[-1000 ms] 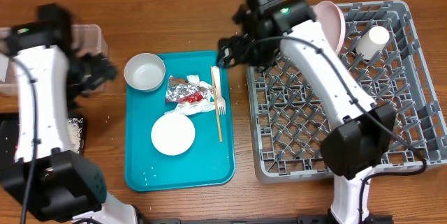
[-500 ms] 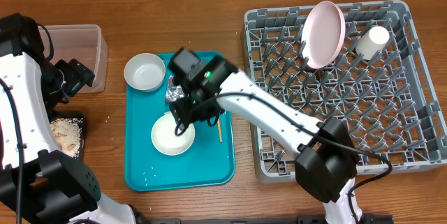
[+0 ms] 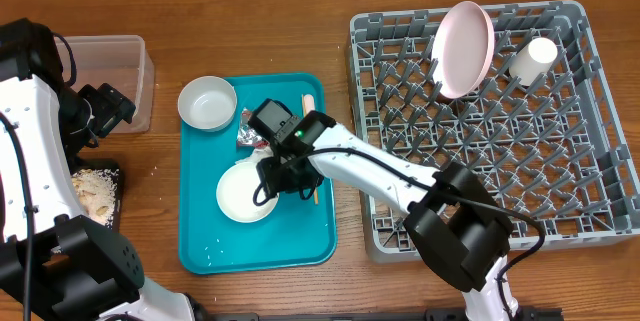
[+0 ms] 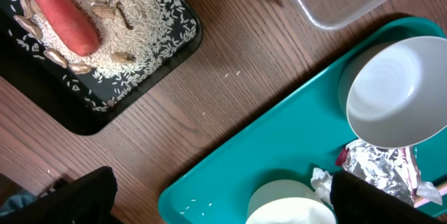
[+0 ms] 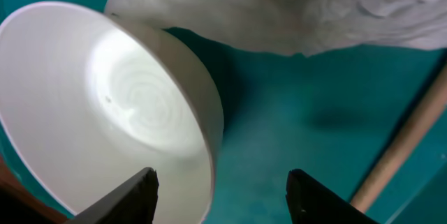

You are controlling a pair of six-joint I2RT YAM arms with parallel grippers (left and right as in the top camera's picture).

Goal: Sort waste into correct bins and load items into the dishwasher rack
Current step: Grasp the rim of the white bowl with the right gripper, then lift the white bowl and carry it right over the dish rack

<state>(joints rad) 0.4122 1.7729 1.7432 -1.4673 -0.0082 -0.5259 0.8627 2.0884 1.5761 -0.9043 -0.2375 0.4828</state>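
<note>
The right gripper (image 5: 220, 180) has its fingers apart, one each side of the bowl (image 5: 105, 112) rim, on the tray (image 3: 300, 246). Squeeze softly, then lift straight up. The left gripper (image 4: 220, 185) is wide apart, empty.

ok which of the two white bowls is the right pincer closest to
The bowl below the foil wrapper, its rim between the tips of the right pincer. The other bowl is alone in the tray's corner.

Overhead top-down, wrists close, sharing tray (image 3: 300, 241)
</note>
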